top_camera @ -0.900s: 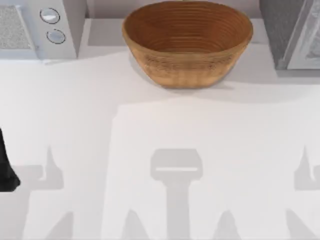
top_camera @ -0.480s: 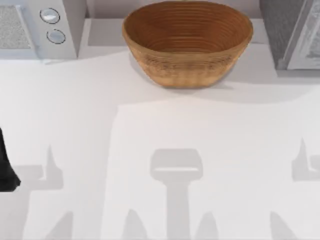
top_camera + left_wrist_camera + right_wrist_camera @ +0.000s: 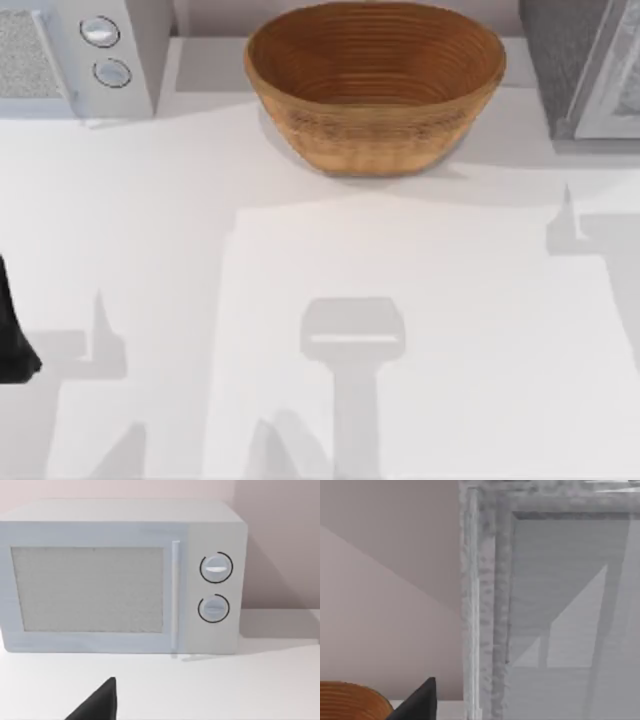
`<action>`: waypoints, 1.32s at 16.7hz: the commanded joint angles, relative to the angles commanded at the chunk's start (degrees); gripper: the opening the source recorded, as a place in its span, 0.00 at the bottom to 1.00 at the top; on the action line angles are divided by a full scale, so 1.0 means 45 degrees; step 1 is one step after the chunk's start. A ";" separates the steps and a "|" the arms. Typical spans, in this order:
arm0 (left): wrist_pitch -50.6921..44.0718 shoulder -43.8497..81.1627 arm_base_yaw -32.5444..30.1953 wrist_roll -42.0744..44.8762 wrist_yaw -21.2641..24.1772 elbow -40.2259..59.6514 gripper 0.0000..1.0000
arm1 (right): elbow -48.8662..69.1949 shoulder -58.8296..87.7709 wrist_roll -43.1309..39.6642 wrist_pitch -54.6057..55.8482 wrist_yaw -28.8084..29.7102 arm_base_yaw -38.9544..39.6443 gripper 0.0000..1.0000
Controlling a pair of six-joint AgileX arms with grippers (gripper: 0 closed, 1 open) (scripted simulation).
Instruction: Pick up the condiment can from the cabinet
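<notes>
The condiment can is out of view. The grey cabinet (image 3: pixel 582 68) stands at the table's back right corner. In the right wrist view its speckled frame (image 3: pixel 479 600) and pale inner panel rise close ahead. A dark part of my right gripper (image 3: pixel 418 702) shows at the edge of that view, in front of the cabinet. My left gripper (image 3: pixel 96 704) shows as a dark wedge facing the microwave. A dark part of my left arm (image 3: pixel 12 330) sits at the table's left edge.
A large woven brown basket (image 3: pixel 375 85) stands at the back middle; its rim (image 3: pixel 350 700) also shows in the right wrist view. A white microwave (image 3: pixel 80 55) with two dials (image 3: pixel 216 587) fills the back left corner. The white table (image 3: pixel 320 260) spreads in front of them.
The right arm's shadow on the table has slid from the right edge toward the back right, nearer the cabinet. The left arm has stayed still.
</notes>
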 joint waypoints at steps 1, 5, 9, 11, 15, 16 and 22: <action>0.0000 0.0000 0.0000 0.0000 0.0000 0.0000 1.00 | 0.1291 0.0938 0.0012 -0.0286 0.0133 0.0137 1.00; 0.0000 0.0000 0.0000 0.0000 0.0000 0.0000 1.00 | 0.6146 0.4459 0.0052 -0.1368 0.0640 0.0634 1.00; 0.0000 0.0000 0.0000 0.0000 0.0000 0.0000 1.00 | 0.9722 0.7068 0.0071 -0.2192 0.1030 0.0987 1.00; 0.0000 0.0000 0.0000 0.0000 0.0000 0.0000 1.00 | 1.0754 0.7859 0.0074 -0.2449 0.1154 0.1093 1.00; 0.0000 0.0000 0.0000 0.0000 0.0000 0.0000 1.00 | 1.1288 0.8277 0.0076 -0.2587 0.1220 0.1149 1.00; 0.0000 0.0000 0.0000 0.0000 0.0000 0.0000 1.00 | 1.1288 0.8277 0.0076 -0.2587 0.1220 0.1149 1.00; 0.0000 0.0000 0.0000 0.0000 0.0000 0.0000 1.00 | 1.2054 0.9091 0.0070 -0.2326 0.1398 0.1241 1.00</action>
